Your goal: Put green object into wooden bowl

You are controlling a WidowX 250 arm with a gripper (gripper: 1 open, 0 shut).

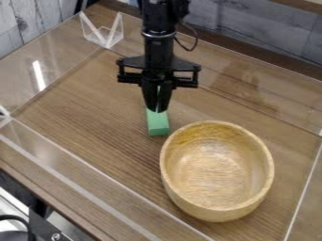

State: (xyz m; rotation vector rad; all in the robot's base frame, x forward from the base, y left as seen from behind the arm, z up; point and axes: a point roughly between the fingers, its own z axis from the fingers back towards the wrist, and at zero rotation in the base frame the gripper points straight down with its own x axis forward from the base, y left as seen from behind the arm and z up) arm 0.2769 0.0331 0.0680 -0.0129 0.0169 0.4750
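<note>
While the wooden bowl sits with nothing inside it, the green object lies on the table just off its rim at ten o'clock, beneath the claw's closed fingers.

A dark wood-grain table ringed by clear acrylic walls.

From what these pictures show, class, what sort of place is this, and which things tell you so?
Probably a robot test bench: a wood-grain table fenced by clear plastic walls, with only a green block and a wooden bowl under the gripper.
</note>
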